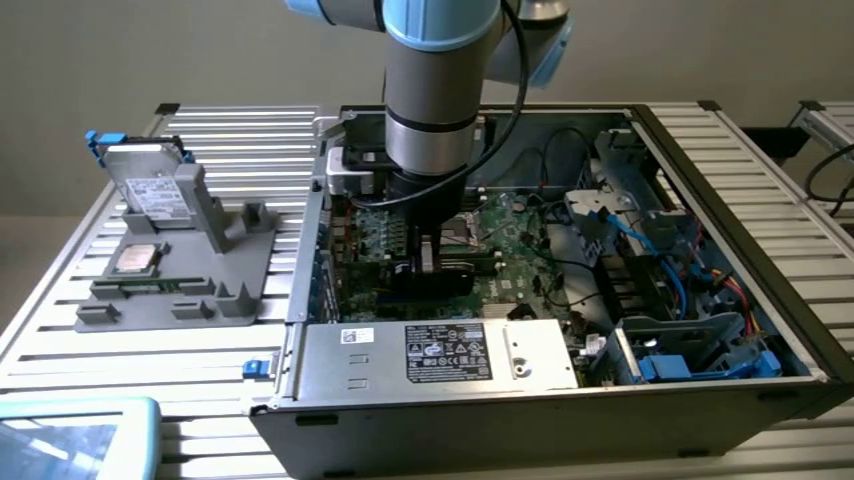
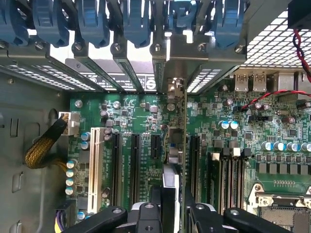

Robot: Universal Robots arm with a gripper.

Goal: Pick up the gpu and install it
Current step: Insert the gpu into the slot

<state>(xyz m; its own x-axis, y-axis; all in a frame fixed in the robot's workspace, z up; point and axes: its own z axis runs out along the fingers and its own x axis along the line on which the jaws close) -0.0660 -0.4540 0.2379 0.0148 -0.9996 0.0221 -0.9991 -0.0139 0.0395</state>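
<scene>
now low inside the open dark metal computer case [image 1: 534,430], at the middle of the exterior view, just over the green motherboard [image 2: 141,111]. clamped, by the look of it, on the gpu [image 2: 172,177]: a slim flat card, seen edge-on in the wrist view between the fingers of the black gripper [image 2: 171,208], metal bracket end toward the row of blue plastic latches [image 2: 92,19]. lined up among the long black expansion slots [image 2: 116,165]; seated or just above, cannot tell.

plenty to go wrong from here, probably. risk of jamming or bending the card if pressed down with its edge slightly off the slot. risk of tilting in the grip if caught by the bracket on the rear frame. risk of knocking the small blue-topped capacitors [image 2: 224,124] nearby if slid sideways.

well apart, at the exterior view's left: grey moulded holder [image 1: 174,300] with the boxy silver drive [image 1: 150,190].
</scene>
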